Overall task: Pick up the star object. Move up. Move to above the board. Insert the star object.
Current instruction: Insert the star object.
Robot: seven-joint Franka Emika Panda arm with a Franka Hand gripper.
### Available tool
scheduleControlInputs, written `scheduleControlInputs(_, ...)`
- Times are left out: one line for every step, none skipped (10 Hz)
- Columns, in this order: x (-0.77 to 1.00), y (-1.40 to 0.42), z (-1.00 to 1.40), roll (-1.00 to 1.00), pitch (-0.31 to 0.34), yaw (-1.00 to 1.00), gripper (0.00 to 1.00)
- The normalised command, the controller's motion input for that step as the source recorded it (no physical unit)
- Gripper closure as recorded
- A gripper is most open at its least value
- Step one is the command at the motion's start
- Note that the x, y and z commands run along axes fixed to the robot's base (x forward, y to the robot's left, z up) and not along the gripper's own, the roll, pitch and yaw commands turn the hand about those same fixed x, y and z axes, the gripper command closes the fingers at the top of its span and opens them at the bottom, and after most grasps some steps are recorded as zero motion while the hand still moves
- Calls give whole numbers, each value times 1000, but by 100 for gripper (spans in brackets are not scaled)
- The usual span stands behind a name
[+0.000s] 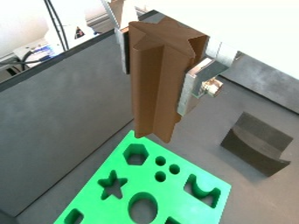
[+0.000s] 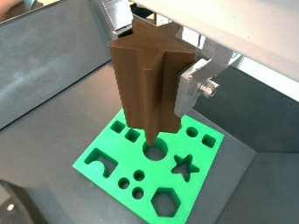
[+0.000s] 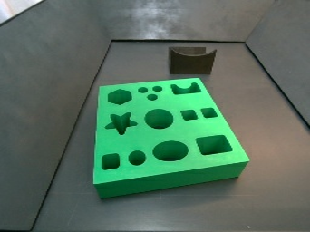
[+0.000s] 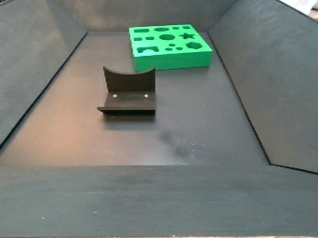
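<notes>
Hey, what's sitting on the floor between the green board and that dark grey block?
Nothing: in both side views the floor between the board and the dark grey block is bare. The hand holds the star object.

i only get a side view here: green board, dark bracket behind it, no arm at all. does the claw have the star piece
observer: yes. In both wrist views the claw is shut on the star object, which is held upright.
operator: is it in the board yet
observer: no. Its lower end hangs above the board, apart from it and in no hole.
operator: grip look ok
observer: one silver finger lies flat against the star object's side. The opposite finger is hidden behind the piece, so I cannot judge that side.
</notes>
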Motion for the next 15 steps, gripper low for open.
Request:
scheduleControlInputs(-126, 0, -154, 27, -60, 0, 100)
scheduleControlInputs(-149, -40, -243, 36, -89, 0, 100)
scheduleControlInputs(-191, -100, -406, 0, -189, 0, 100)
scheduleControlInputs(-249, -166, -551, 0, -219, 0, 100)
scheduleControlInputs(-269, -251, -674, 79, -209, 0, 100)
scheduleControlInputs(-271, -300, -723, 166, -180, 0, 100)
scheduleControlInputs(-277, -303, -700, 204, -184, 0, 100)
scheduleControlInputs(-231, -283, -691, 217, -181, 0, 100)
scheduleControlInputs(-163, -263, -646, 193, -167, 91, 100)
scheduleControlInputs(-154, -260, -557, 140, -161, 14, 100)
scheduleControlInputs(-9, -277, -543, 150, -116, -263, 100)
scheduleControlInputs(3, -237, -537, 161, -76, -477, 100)
scheduleControlInputs(91, -254, -543, 160, -57, -603, 100)
scheduleControlInputs(126, -220, -543, 151, -50, -737, 100)
scheduleControlInputs(54, -114, -529, 96, -57, -931, 100)
